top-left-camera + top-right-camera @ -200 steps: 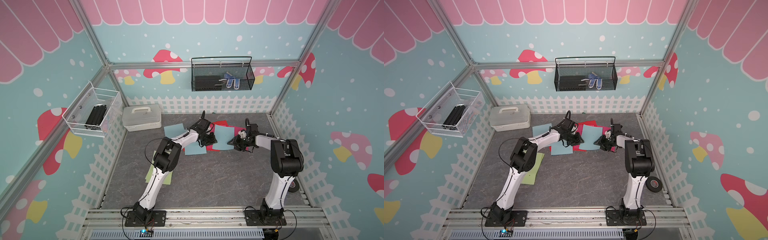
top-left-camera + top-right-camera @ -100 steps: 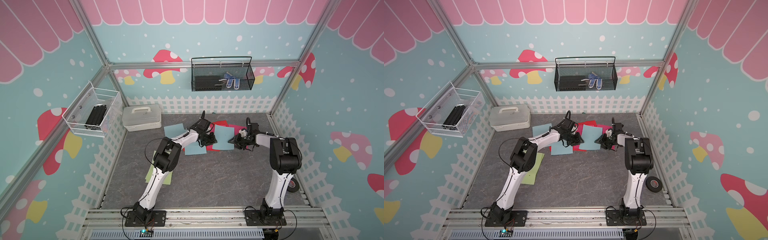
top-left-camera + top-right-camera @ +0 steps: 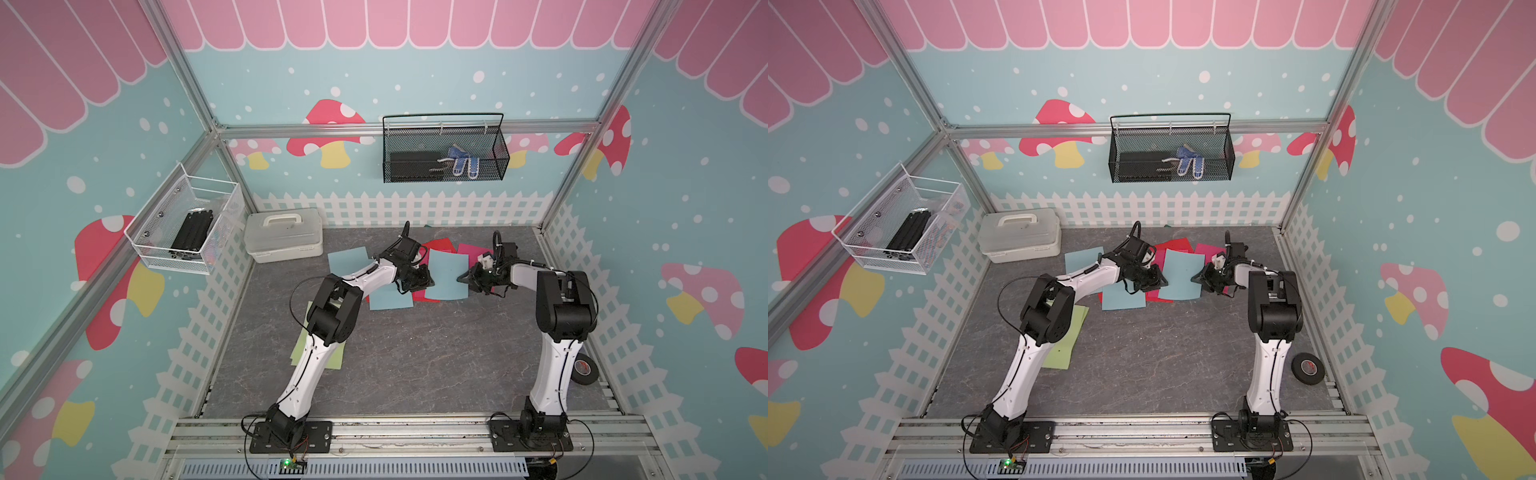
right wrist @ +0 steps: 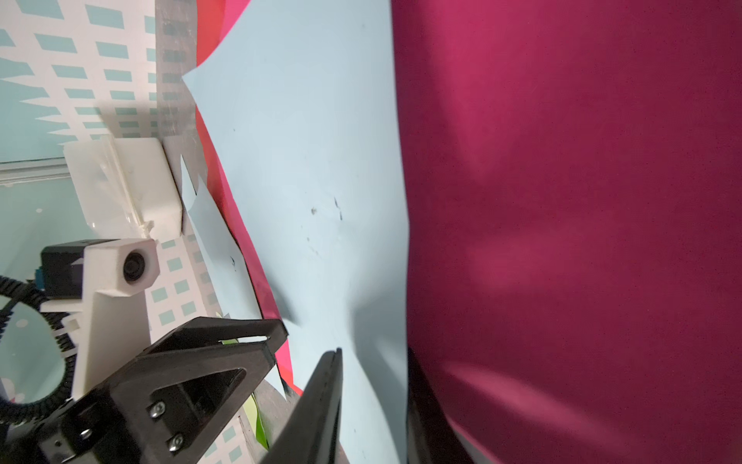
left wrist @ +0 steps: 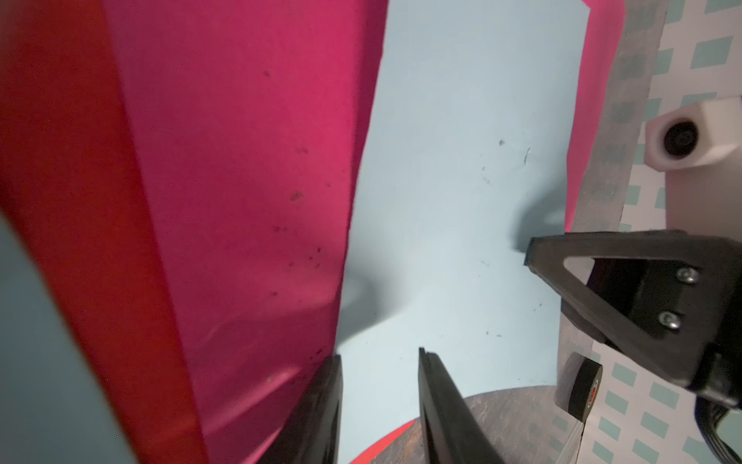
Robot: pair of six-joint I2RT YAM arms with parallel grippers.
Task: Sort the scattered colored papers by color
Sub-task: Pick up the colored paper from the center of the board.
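Blue sheet (image 3: 446,274) lies on the magenta sheet (image 4: 562,201), between both arms. Left gripper (image 5: 379,355) and right gripper (image 4: 373,353) are part-open, straddling opposite edges, no pinch visible. Risk: closing snags magenta too, or inward push buckles the blue.

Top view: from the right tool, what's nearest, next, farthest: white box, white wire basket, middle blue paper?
1. middle blue paper: right at the right tool, between both arms.
2. white box: back left corner.
3. white wire basket: hanging far left, past the box.
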